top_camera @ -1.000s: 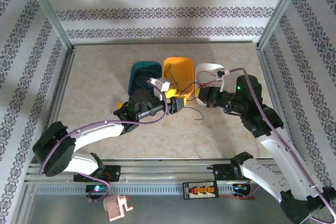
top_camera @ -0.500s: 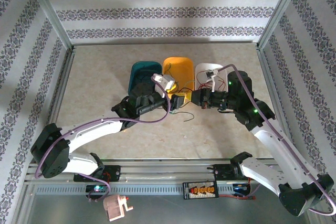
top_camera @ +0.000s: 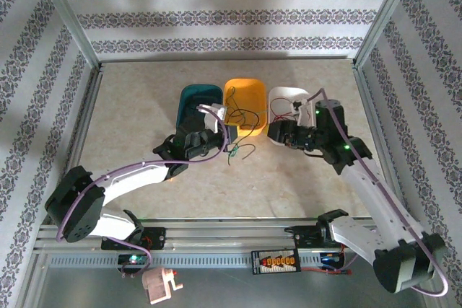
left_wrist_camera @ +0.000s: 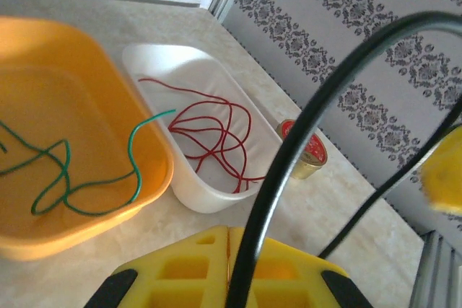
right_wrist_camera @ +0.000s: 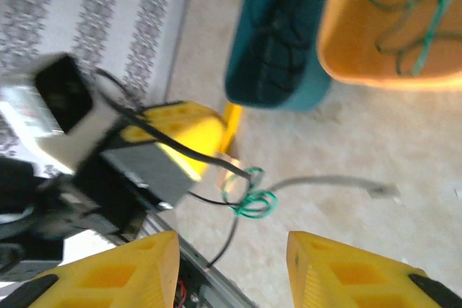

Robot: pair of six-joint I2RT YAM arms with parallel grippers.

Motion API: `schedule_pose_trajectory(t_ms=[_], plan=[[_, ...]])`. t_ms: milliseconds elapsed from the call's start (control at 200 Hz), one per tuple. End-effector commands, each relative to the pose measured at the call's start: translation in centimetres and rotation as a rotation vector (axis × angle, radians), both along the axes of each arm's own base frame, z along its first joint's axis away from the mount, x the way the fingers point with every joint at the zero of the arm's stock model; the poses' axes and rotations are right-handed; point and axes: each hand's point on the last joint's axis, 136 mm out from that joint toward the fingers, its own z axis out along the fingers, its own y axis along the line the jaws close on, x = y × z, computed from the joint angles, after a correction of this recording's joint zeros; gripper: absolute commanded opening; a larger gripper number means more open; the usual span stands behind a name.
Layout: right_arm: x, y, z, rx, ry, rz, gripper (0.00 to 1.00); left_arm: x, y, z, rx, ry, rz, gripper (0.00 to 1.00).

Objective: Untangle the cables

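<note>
left pincer [left_wrist_camera: 228, 250] is clenched on a black cable [left_wrist_camera: 289, 149]; a green-black tangle [right_wrist_camera: 249, 201] lies just beside its tips. right pincer [right_wrist_camera: 231, 268] gapes, the tangle just ahead. likely thin, limp, light: pinch a free loop, pull gently.

The white-and-black left arm [top_camera: 133, 176] stretches low over the tabletop [top_camera: 144, 106] from its base at the near left. It reaches up and to the right, with its black wrist roughly level and its yellow-fingered left tool [top_camera: 226, 139] pointing right. In its wrist view the two yellow fingers [left_wrist_camera: 180, 275] are pressed together, and a thin black cable [left_wrist_camera: 278, 167] rises from the seam between them. The white-and-black right arm [top_camera: 375, 192] rises from the near right, leans in leftward and bends at the wrist. Its yellow-fingered right tool [top_camera: 280, 135] points left, near the other tool but apart from it, with its fingers [right_wrist_camera: 108, 275] spread wide.
</note>
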Motion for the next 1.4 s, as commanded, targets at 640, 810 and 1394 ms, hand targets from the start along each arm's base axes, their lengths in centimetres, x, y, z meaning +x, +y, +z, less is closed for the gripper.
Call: schedule_pose_trajectory(t_ms=[640,810,1394], plan=[[0.1,7.1,-6.2,-0.074,0.135,0.225,0.43,0.5,1.3,1.7,-0.21,0.041,0.131,0.0],[0.0,8.2,-6.0,-0.072,0.125,0.259,0.42,0.5,1.0,1.5,-0.201,0.043,0.121,0.0],[0.0,9.6,-7.2,-0.095,0.137,0.302,0.04,0.7,1.1,1.4,-0.188,0.034,0.138,0.0]])
